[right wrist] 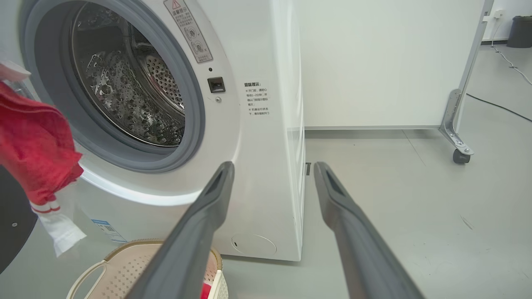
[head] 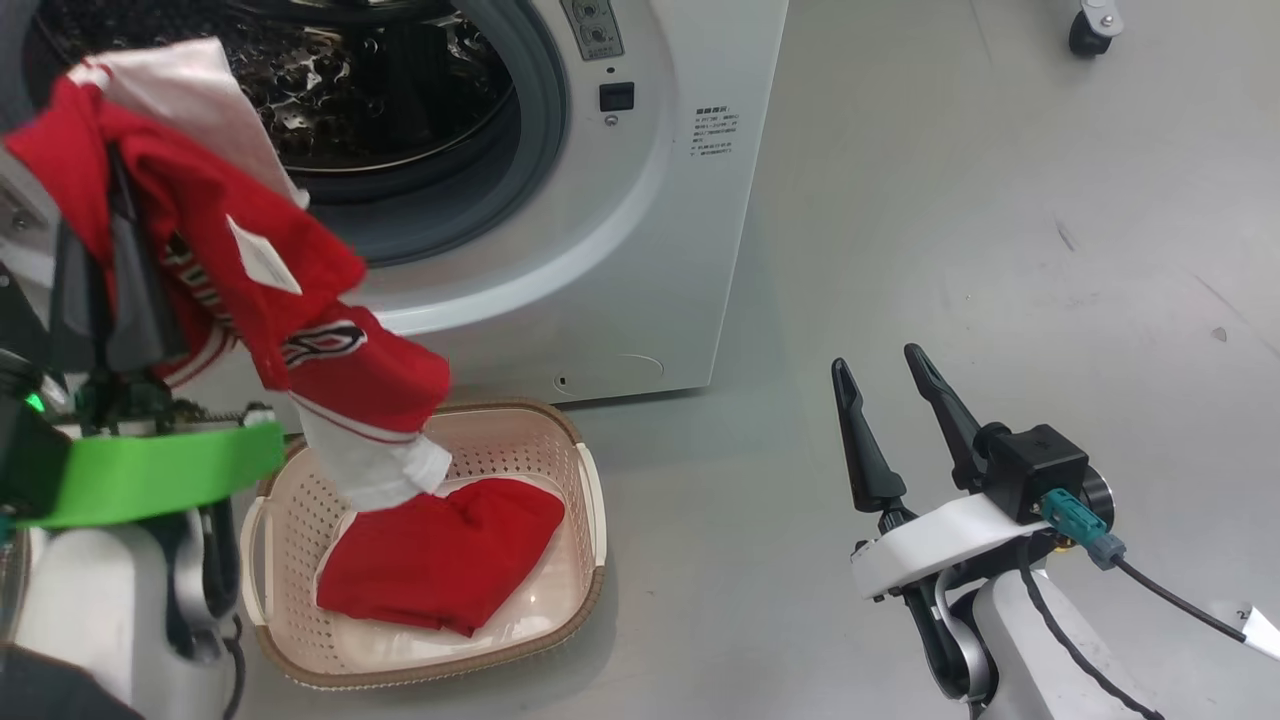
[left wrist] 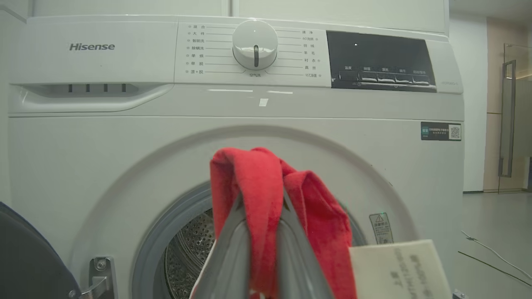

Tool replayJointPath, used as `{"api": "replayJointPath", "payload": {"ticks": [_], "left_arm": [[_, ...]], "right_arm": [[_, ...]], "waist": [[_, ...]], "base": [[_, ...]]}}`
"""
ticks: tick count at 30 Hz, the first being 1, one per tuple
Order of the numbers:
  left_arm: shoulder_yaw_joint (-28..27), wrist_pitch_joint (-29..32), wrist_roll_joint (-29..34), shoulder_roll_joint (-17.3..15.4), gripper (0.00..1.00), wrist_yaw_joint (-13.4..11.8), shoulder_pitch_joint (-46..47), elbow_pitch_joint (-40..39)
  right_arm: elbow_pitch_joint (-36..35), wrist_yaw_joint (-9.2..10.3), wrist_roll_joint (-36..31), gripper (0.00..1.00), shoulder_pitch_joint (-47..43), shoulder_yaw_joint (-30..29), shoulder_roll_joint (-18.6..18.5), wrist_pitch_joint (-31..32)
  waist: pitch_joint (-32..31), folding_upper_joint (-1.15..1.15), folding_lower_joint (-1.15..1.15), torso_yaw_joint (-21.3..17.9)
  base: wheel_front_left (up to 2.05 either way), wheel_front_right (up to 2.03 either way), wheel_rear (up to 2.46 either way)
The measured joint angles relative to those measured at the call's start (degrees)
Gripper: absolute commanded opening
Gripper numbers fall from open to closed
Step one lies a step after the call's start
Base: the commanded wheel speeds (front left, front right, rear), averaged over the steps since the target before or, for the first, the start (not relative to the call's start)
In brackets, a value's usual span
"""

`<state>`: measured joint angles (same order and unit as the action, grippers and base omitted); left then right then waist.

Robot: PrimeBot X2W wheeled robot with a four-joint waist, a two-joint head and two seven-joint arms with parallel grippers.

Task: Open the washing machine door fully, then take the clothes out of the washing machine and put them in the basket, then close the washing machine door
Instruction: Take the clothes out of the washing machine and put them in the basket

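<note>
My left gripper [left wrist: 262,203] is shut on the red jersey [head: 330,370], which has white trim and lettering. The jersey hangs in front of the washing machine [head: 620,250], and its white end dangles above the basket [head: 590,500]. A plain red garment [head: 440,565] lies in the basket, which stands on the floor below the drum opening [head: 380,90]. The washing machine door [left wrist: 29,257] is swung open at the left, with only its dark edge showing. My right gripper [head: 875,357] is open and holds nothing, well to the right of the basket.
The metal drum [right wrist: 124,83] looks bare inside. A white panel on a caster wheel [right wrist: 459,155] stands behind and to the right of the machine. A cable [right wrist: 498,107] lies on the grey floor at the far right.
</note>
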<state>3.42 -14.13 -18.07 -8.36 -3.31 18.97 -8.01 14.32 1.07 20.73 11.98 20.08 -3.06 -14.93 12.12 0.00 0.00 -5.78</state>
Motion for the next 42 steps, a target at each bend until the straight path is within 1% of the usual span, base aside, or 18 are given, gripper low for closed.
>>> {"api": "replayJointPath", "payload": {"ticks": [4, 8, 14, 18, 20, 30, 36, 38, 39, 42], "left_arm": [[0.6, 0.6, -0.1, 1.4, 0.0, -0.5, -5.2, 0.2], [0.7, 2.0, -0.3, 2.1, 0.0, -1.0, -10.0, 0.8], [1.3, 3.3, -1.8, 3.1, 0.0, -1.5, -15.9, 3.8], [1.6, 4.8, -2.8, 3.5, 0.0, -1.5, -18.4, 7.1], [1.7, 5.5, -4.3, 3.9, 0.0, -1.5, -19.2, 8.9], [0.6, 8.3, -7.8, 4.1, 0.0, -1.5, -18.9, 16.2], [-1.2, 9.5, -9.2, 3.9, 0.0, -1.5, -13.0, 18.8], [-1.9, 9.5, -9.3, 3.6, 0.0, -1.5, -11.2, 19.5], [-2.2, 9.5, -9.3, 3.4, 0.0, -1.5, -10.3, 20.1], [-2.7, 9.6, -9.3, 2.9, 0.0, -1.5, -8.7, 21.0]], "right_arm": [[0.0, -0.02, -0.2, 1.0, -0.7, -0.4, 0.0, 0.0], [-0.1, -0.44, -0.6, 1.0, -1.2, -0.3, 0.0, 0.0], [-0.3, -0.52, -1.2, 1.0, -1.4, 0.1, 0.0, 0.0], [-1.1, -0.99, -1.2, 1.0, -1.4, 0.5, 0.0, 0.0], [-1.5, -0.99, -1.3, 1.0, -1.4, 0.6, 0.0, 0.0], [-4.3, -0.92, -1.3, 1.0, 0.1, 0.7, 0.0, 0.0], [-6.1, -0.33, -1.3, 1.0, 1.9, 0.3, 0.0, 0.0], [-6.7, -0.21, -1.1, 1.0, 2.2, 0.1, 0.0, 0.0], [-7.0, 0.19, -1.1, 1.0, 2.6, 0.1, 0.0, 0.0], [-7.7, 0.31, -1.0, 1.0, 3.4, -0.2, 0.0, 0.0]], "waist": [[-0.7, 0.0, 0.0, 0.3], [-1.1, 0.0, 0.0, 0.5], [-0.7, 0.0, 0.0, 0.4], [0.3, 0.0, 0.0, 0.0], [1.0, 0.0, 0.0, -0.3], [6.0, 0.0, 0.0, -2.0], [10.1, 0.0, 0.0, -3.4], [11.6, 0.0, 0.0, -3.9], [12.4, 0.0, 0.0, -4.2], [13.9, 0.0, 0.0, -4.7]], "base": [[0.0, 0.0, 0.0], [0.0, 0.0, 0.0], [0.0, 0.0, 0.0], [0.0, 0.0, 0.0], [0.0, 0.0, 0.0], [0.0, 0.0, 0.0], [0.0, 0.0, 0.0], [0.0, 0.0, 0.0], [0.0, 0.0, 0.0], [0.0, 0.0, 0.0]]}}
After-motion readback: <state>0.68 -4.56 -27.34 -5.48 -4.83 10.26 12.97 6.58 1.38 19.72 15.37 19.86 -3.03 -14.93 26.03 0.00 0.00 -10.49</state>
